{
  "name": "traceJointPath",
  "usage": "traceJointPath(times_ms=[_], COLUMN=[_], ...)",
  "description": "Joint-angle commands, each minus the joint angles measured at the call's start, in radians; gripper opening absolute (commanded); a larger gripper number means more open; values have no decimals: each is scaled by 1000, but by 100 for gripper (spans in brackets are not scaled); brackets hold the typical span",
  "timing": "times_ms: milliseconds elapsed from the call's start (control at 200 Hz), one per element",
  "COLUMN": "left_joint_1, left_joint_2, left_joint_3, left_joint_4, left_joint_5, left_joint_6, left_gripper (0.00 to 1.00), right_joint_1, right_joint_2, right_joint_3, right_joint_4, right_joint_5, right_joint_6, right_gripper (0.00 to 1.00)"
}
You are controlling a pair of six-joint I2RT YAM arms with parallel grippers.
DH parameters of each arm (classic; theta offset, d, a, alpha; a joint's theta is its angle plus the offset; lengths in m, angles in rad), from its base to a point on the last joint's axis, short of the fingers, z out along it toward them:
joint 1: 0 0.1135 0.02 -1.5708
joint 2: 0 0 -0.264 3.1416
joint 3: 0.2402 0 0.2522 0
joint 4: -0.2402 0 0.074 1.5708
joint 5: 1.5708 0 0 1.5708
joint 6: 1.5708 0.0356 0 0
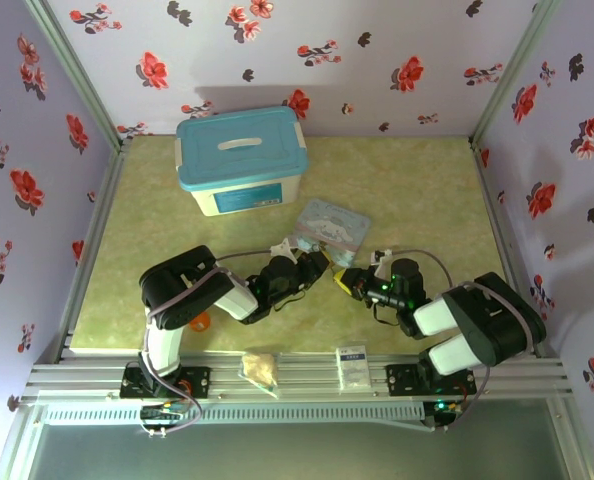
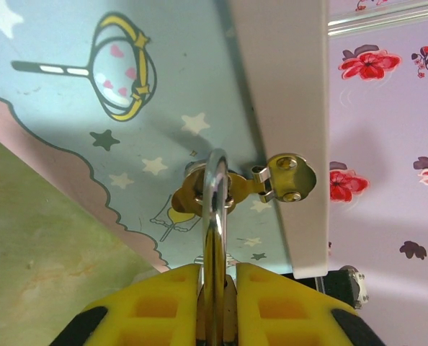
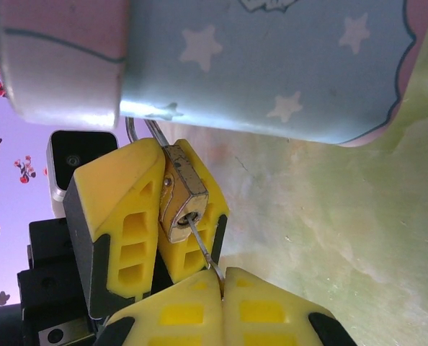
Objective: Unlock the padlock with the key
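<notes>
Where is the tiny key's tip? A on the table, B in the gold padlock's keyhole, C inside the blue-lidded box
B: the thin dark metal key, pinched by the right end effector, runs into the keyhole of the small brass padlock.

Lilac walls [image 1: 377,50] printed with red and dark flowers enclose three sides. The counter [image 1: 417,190] is mottled yellow-green, brightly lit. Aluminium rails [image 1: 307,378] run along its near edge.

Right tool [image 3: 221,280] pinching key [image 3: 202,245], tip seemingly inside padlock [image 3: 185,198], left tool [image 3: 163,213] clamping it, blue tin [image 3: 272,65] above
</notes>
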Motion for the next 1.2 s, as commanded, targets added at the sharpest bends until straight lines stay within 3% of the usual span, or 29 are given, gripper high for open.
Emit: traceJointPath(times_ms=[0,390,665,815,920,1105,1195], left_joint_1=[-36,-41,-41,-44,-45,-47,-44], left_joint_2=[-23,-31,-35,3,-10,-40,-47], left_joint_3=[30,33,20,28,39,49,40], left_joint_4=[84,105,115,154,154,156,152], left_joint_5=[116,189,213,207,210,240,252], left_joint_6=[7,29,37,13,42,90,108], left_gripper=[0,0,0,0,0,0,0], right_joint_1=[-13,-17,-109,-109,-108,-125,-155], right_joint_2=[2,-2,-133,-136,-79,167,264], right_joint_3=[61,153,184,192,179,130,132], right_joint_4=[99,-36,-414,-423,-332,181,313], right_joint_5=[14,-39,-112,-130,-134,-192,-239], right_joint_6=[13,-36,-236,-233,-181,72,126], right_gripper=[0,0,0,0,0,0,0])
